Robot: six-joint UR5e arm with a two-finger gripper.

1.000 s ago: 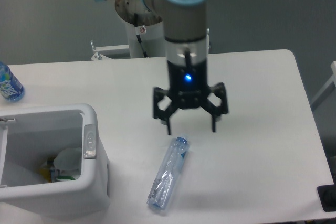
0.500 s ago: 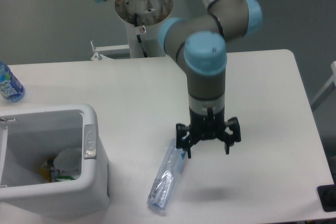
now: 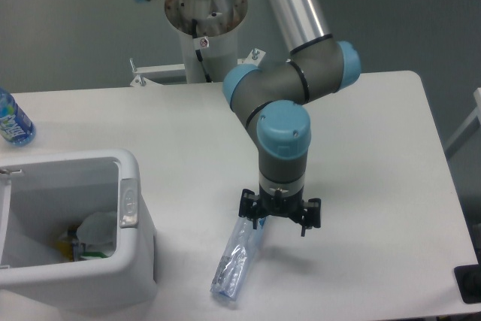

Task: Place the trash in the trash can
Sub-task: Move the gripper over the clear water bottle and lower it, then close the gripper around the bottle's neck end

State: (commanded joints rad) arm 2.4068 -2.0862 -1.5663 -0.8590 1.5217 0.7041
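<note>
White table (image 3: 376,133) fills most of the frame, with grey floor behind it. At lower centre the gripper (image 3: 279,216) points down with its jaws spread wide, holding nothing, set over the cap end of the crushed bottle (image 3: 236,261), which lies flat and slants toward the lower left. The bin (image 3: 129,208) stands at lower left with crumpled white trash (image 3: 96,232) inside. A blue-labelled bottle (image 3: 11,119) stands at the left edge.
</note>
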